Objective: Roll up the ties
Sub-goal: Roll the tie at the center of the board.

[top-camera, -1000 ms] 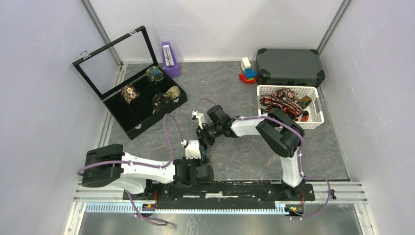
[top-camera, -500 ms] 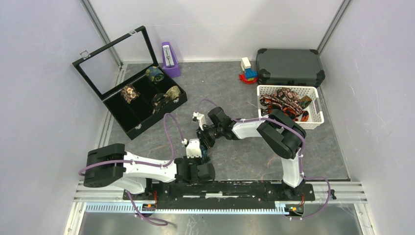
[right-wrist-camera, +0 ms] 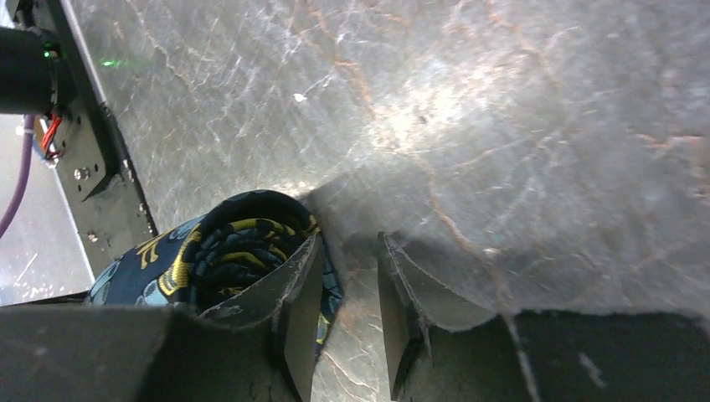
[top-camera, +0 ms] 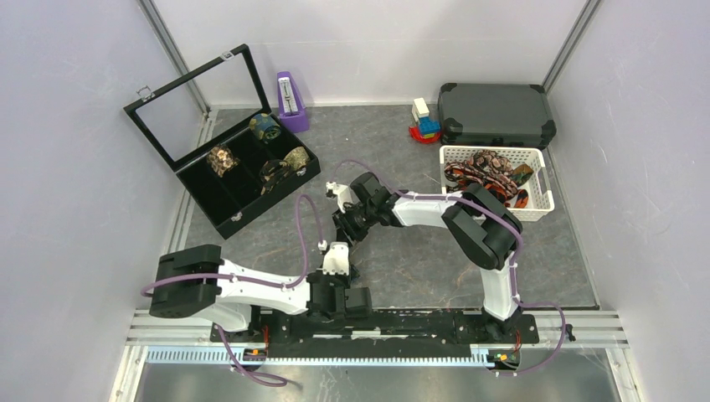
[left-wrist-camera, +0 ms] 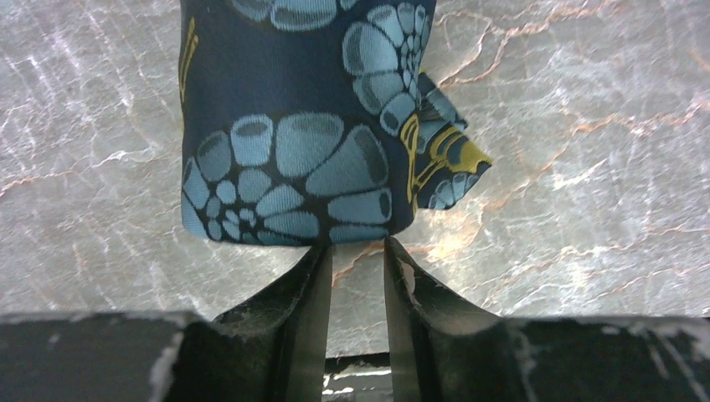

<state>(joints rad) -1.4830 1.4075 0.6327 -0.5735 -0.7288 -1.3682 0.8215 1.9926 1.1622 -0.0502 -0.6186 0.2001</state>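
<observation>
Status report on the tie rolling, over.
Left gripper open, empty. Right gripper open, empty. Navy tie coiled on table, right by both. Nothing in the way.

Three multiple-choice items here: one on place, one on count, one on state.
1. Where are the unrolled ties? A white basket; B dark hard case; C display box.
2. How many rolled ties show in the display box? A two; B four; C six.
3. The left pincer is: A shut on the navy tie; B open and empty; C out of view.
Key: 1 A, heaped in it; 2 B, four coils in its compartments; 3 B, jaws apart, navy tie beyond them.
</observation>
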